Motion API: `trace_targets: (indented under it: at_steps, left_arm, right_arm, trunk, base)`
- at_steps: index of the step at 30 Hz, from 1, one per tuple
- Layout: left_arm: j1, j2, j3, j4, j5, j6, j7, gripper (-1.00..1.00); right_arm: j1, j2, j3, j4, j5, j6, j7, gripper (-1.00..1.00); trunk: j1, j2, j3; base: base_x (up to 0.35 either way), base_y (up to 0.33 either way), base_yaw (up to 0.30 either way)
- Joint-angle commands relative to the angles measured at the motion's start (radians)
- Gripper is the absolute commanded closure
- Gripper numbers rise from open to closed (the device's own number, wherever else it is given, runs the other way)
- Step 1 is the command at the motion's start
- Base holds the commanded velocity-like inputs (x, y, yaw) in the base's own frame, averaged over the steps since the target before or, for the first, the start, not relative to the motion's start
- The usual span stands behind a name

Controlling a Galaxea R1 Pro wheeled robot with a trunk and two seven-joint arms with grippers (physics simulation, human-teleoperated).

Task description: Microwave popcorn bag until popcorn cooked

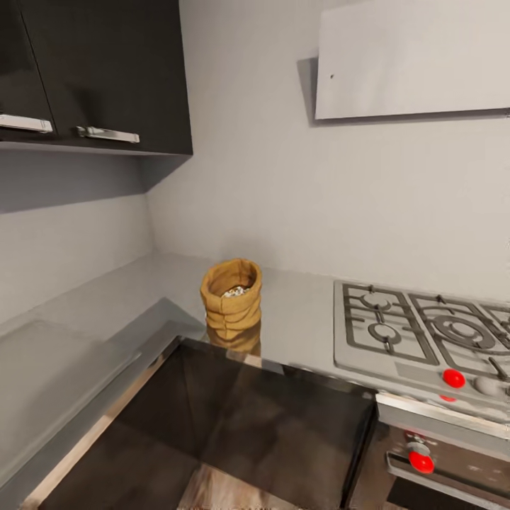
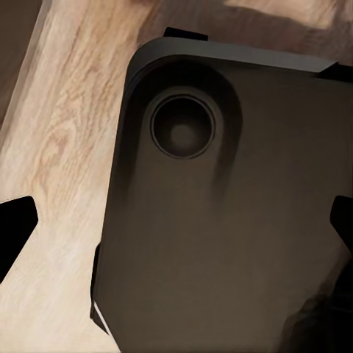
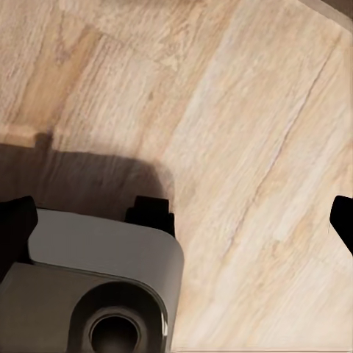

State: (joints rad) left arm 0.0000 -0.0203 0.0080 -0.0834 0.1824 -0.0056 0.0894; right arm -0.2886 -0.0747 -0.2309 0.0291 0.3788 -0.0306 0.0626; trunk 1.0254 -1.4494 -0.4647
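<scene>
The small mustard-yellow crinkled popcorn bag (image 1: 231, 296) stands on the grey steel table (image 1: 304, 319) beside the gas hob (image 1: 418, 329); approach is under way; both jaws spread, hanging over the wood floor (image 3: 243, 147); next, reach for the bag.

Light wood floor (image 3: 243, 147); grey robot base (image 3: 88, 287) with shadow.

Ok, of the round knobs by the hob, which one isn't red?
The grey knob at the hob's front right. The knob just left of it is red, and so is the lower one on the oven front.
</scene>
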Motion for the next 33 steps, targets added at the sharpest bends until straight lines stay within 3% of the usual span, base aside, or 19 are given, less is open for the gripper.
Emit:
trace_targets:
  at_steps: [1, 18, 33]
  left_arm:
    - [0.000, -0.001, 0.001, -0.002, 0.007, -0.001, 0.003, -1.00]
    - [0.000, 0.000, 0.003, -0.003, 0.009, 0.000, 0.003, -1.00]
    - [0.000, -0.003, 0.004, -0.008, 0.009, -0.002, 0.016, -1.00]
  right_arm:
    - [-0.002, -0.001, -0.008, 0.003, 0.008, -0.003, 0.002, -1.00]
    - [-0.001, 0.000, -0.008, 0.003, 0.010, 0.000, 0.002, -1.00]
    - [-0.001, -0.001, -0.007, 0.003, 0.012, -0.003, 0.003, -1.00]
  trunk:
    - [0.000, -0.001, -0.001]
    - [0.000, -0.001, -0.001]
    - [0.000, -0.001, -0.001]
  base:
    - [-0.244, 0.000, -0.011]
    - [-0.317, 0.069, -0.001]
    - [-0.032, 0.023, 0.000]
